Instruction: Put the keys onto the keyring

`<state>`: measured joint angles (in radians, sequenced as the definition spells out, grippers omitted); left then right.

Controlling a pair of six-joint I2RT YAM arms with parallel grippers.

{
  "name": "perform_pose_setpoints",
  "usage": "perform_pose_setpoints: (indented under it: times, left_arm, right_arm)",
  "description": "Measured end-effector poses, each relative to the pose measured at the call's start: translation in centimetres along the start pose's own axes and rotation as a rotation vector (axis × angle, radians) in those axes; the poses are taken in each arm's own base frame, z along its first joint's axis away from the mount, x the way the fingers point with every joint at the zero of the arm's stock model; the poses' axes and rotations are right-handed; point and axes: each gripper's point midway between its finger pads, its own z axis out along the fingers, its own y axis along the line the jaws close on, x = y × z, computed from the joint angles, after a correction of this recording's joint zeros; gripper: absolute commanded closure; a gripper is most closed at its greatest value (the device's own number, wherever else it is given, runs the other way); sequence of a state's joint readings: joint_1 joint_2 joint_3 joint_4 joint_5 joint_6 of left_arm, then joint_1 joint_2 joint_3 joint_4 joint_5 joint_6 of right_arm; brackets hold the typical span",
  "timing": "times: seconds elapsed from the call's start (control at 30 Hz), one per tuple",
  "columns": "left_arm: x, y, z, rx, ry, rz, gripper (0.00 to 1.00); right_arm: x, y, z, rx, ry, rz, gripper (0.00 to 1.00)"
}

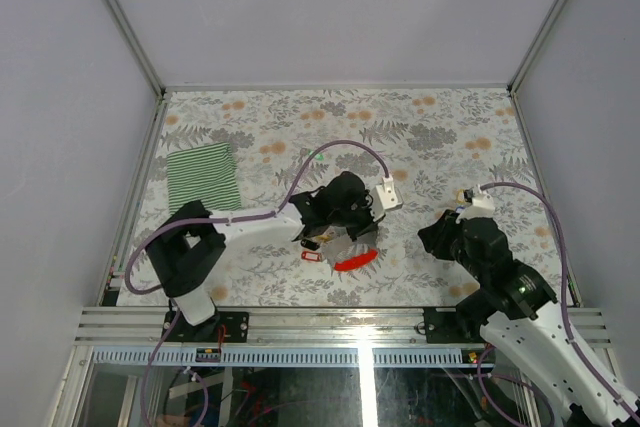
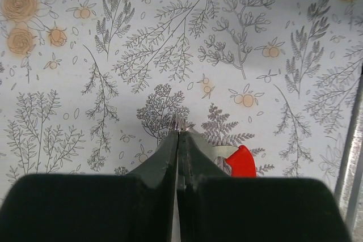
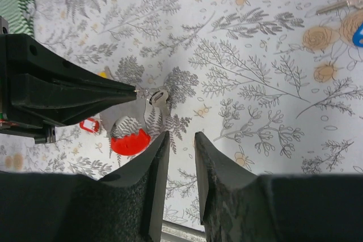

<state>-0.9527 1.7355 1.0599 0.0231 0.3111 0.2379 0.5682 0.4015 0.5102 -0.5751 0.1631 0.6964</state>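
Note:
My left gripper is shut on the keyring at its thin wire end, with the jaws pressed together. The keyring's grey strip and curved red piece hang beside the right finger. The red piece also shows in the top view and in the right wrist view. A small silver piece hangs on the wire at the left fingertip. A red key tag lies beside the curved red piece. A yellow key head peeks out behind the left fingers. My right gripper is slightly open and empty, a short way right of the keyring.
The green striped cloth lies at the back left. A silver key and a blue key head lie at the far right of the right wrist view. A metal rail runs along the near edge.

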Motion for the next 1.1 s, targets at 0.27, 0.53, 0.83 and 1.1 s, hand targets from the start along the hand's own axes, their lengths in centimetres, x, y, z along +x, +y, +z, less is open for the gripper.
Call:
perform_pose_setpoints:
  times: [0.27, 0.53, 0.83, 1.1]
  left_arm:
    - [-3.4, -0.8, -3.6, -0.016, -0.107, -0.007, 0.98]
    - [-7.6, -1.9, -8.8, -0.032, -0.255, 0.003, 1.0]
    - [-11.1, -4.2, -14.0, 0.02, -0.387, 0.035, 1.0]
    - [-11.9, -6.4, -16.3, 0.104, -0.425, 0.055, 1.0]
  right_arm:
    - [-2.2, 1.9, -1.2, -0.121, -0.11, -0.05, 0.61]
    - [-3.7, 4.8, -2.3, -0.28, -0.174, -0.168, 0.53]
    - [-6.4, 9.8, -6.1, -0.513, -0.247, -0.379, 0.48]
    - [-5.9, 12.1, -7.0, -0.649, -0.218, -0.512, 0.45]
